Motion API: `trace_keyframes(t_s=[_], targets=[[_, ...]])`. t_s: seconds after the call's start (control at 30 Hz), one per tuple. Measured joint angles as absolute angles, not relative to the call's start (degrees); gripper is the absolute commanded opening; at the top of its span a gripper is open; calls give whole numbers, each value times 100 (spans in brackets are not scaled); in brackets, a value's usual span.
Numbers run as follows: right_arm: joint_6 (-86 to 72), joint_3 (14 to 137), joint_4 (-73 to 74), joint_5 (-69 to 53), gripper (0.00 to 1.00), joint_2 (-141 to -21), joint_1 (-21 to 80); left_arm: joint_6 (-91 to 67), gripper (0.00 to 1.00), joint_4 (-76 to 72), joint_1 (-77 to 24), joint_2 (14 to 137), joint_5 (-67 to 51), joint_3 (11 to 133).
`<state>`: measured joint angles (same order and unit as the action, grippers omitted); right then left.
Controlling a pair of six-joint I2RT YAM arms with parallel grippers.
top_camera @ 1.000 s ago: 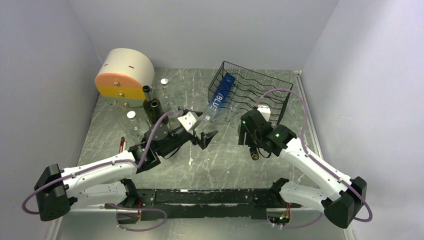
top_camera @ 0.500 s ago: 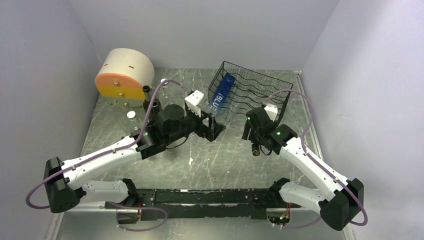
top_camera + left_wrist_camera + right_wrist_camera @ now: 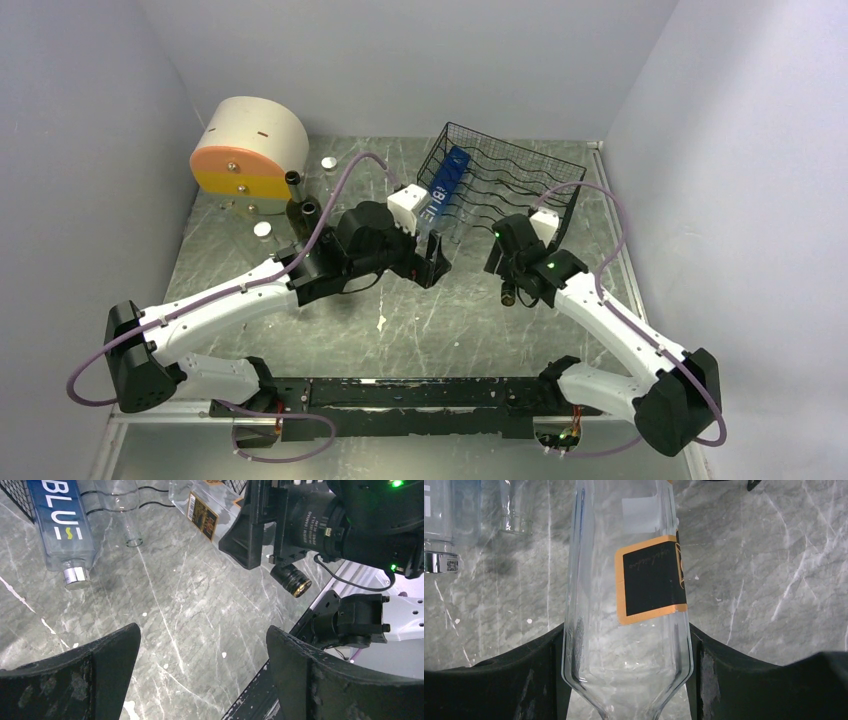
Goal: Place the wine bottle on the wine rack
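1. On the blue-labelled bottle (image 3: 62,525): white capitals "BLU", followed by three stacked bars.
2. On the wine bottle (image 3: 624,670): an orange-edged label (image 3: 651,580) with fine script, too small to read.

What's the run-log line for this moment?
left gripper: open, empty | right gripper: shut on clear bottle | wine rack: holds blue-label bottle | release: not yet
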<state>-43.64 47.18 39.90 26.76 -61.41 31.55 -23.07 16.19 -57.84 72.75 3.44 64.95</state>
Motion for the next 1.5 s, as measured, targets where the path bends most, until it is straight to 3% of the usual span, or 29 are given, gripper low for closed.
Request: trace_keyframes(t_s=[0.67,0.87,1.5], targets=[[-3555,3918,1584,3282,6,-6921,3151,-2141,99,1817,-5782,7308,134,6571],[-3293,3918,893,3610,15,-7483,3140,-1942,100,1909,-5782,7330,119,6836],[-3024,4405,-161,4401,27,-9008,2888,-1413,99,2123,-5778,7835,167,7723]])
